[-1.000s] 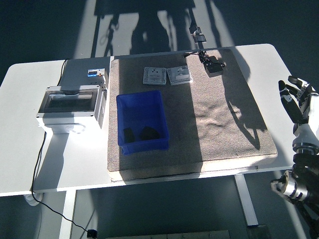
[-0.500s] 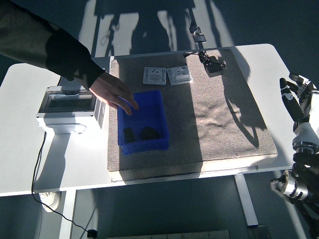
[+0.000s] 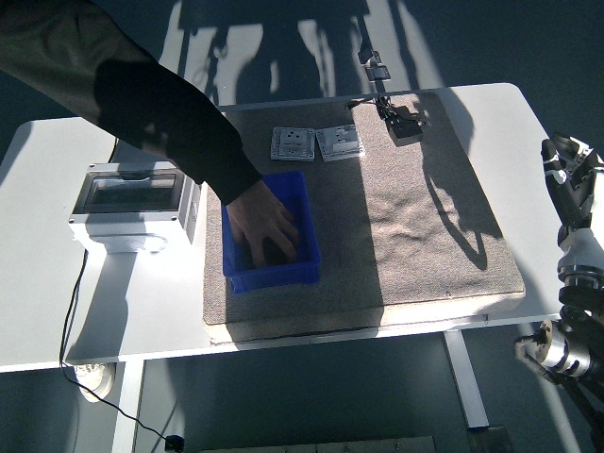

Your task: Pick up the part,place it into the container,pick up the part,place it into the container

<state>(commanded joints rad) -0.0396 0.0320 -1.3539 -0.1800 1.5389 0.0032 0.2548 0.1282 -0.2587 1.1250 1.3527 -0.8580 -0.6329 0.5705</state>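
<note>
Head view showed a white counter (image 3: 57, 321) in hard sunlight and shadow, with a grey lidded box (image 3: 132, 203) at its left and a tan mat (image 3: 415, 255) covering the middle. A person's dark-sleeved arm came in from the upper left, and the person's hand (image 3: 264, 226) reached down inside the blue container (image 3: 307, 203) on the mat's left part, covering whatever parts lay there, while two switch plates (image 3: 316, 142) lay near the mat's far edge and a small black device (image 3: 406, 125) sat further right. The near part of the mat's right half and the counter's right edge lay bare, and the robot's right hand (image 3: 571, 184) stood beyond that edge, well apart from the container, fingers extended and holding nothing.
</note>
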